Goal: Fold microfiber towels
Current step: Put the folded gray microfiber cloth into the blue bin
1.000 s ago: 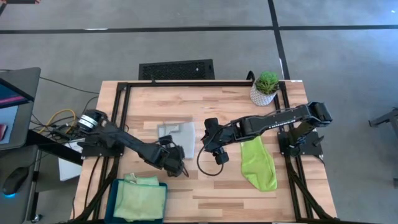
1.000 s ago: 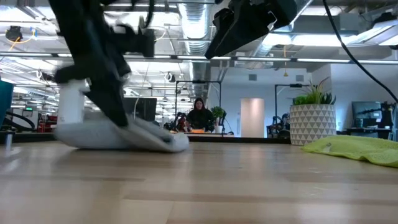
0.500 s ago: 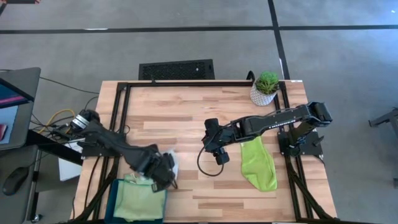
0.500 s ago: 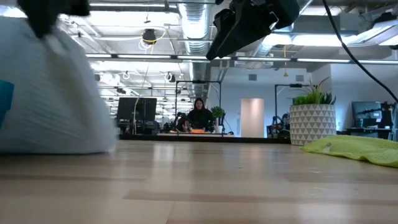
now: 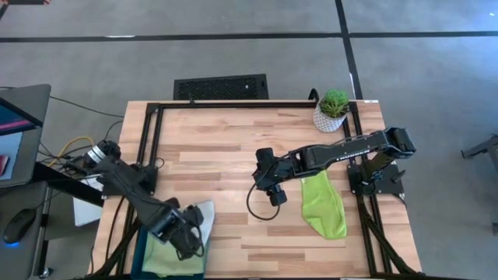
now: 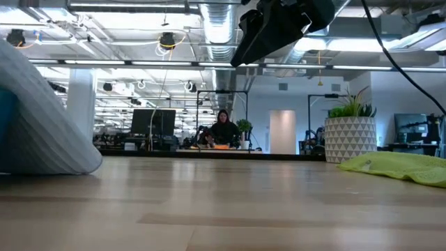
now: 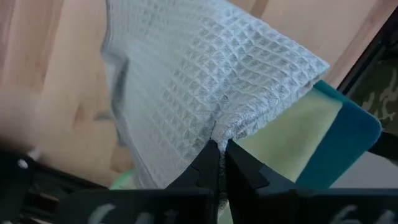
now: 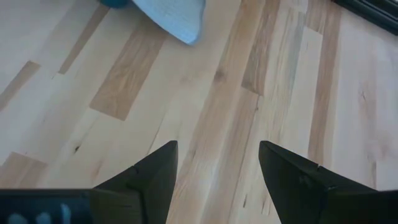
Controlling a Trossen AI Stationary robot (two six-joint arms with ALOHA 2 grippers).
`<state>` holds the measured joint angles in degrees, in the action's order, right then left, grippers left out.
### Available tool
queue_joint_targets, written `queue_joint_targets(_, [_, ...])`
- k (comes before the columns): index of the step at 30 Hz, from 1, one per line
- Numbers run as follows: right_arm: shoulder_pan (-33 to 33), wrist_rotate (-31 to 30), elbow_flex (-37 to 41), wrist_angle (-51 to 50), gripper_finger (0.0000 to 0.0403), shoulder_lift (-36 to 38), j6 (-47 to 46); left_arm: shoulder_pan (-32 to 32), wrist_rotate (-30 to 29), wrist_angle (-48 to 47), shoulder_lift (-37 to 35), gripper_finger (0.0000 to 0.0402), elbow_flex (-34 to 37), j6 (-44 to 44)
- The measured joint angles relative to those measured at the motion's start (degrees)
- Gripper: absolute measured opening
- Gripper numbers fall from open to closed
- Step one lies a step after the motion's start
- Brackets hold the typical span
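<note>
- The pale grey-green towel (image 7: 205,93), already folded, hangs from the left pincer (image 7: 217,163), whose fingers are clamped tight on a bunched edge of the waffle cloth; in the high view it sits at the near-left corner of the tabletop (image 5: 233,148), partly over the rim of the teal bin (image 5: 142,250).
- In that bin lies a folded light green towel (image 5: 163,257), so the step in hand looks like stacking the grey-green one on top of it.
- To do it well, I judge the left pincer should carry the cloth fully over the bin's opening before letting go, since part of it hangs over the wood beside the bin.
- Lowering until the hanging end rests on the green cloth, then drawing sideways while descending, would lay it flat and keep the fold from springing open.
- Release should come only when most of the cloth is supported; a drop from height risks a crumpled heap.
- The lime green towel (image 5: 323,204) lies unfolded on the right of the tabletop, well apart from the bin, near the potted plant (image 5: 332,109).
- The right pincer (image 8: 214,165) hovers over bare wood at mid-table with its fingers spread and nothing between them, just beside the lime green towel.
</note>
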<state>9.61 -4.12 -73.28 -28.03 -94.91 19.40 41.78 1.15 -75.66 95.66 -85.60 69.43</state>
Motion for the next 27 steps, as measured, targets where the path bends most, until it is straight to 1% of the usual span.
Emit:
queue_joint_targets(3, [0.0,0.0,0.0,0.0,0.0249,0.0,-0.7,1.9,0.4,0.5,0.0,0.0000,0.0,3.8])
queue_joint_targets(7, [0.0,0.0,0.0,0.0,0.0249,0.0,-1.9,4.5,3.6,2.5,0.0,0.0000,0.0,8.6])
queue_joint_targets(12, [0.0,0.0,0.0,0.0,0.0249,0.0,-2.4,7.0,4.5,9.4,0.0,0.0000,0.0,13.6])
queue_joint_targets(17, [0.0,0.0,0.0,0.0,0.0249,0.0,-2.9,9.8,3.6,16.3,0.6,0.0000,1.2,19.5])
queue_joint_targets(21, [0.0,0.8,0.0,0.0,0.0249,0.0,-3.0,11.6,6.3,16.9,2.9,0.0000,1.4,21.8])
queue_joint_targets(27, [0.0,5.8,0.0,0.2,0.0249,0.0,-3.0,12.7,8.0,17.7,6.7,0.0000,1.4,21.8])
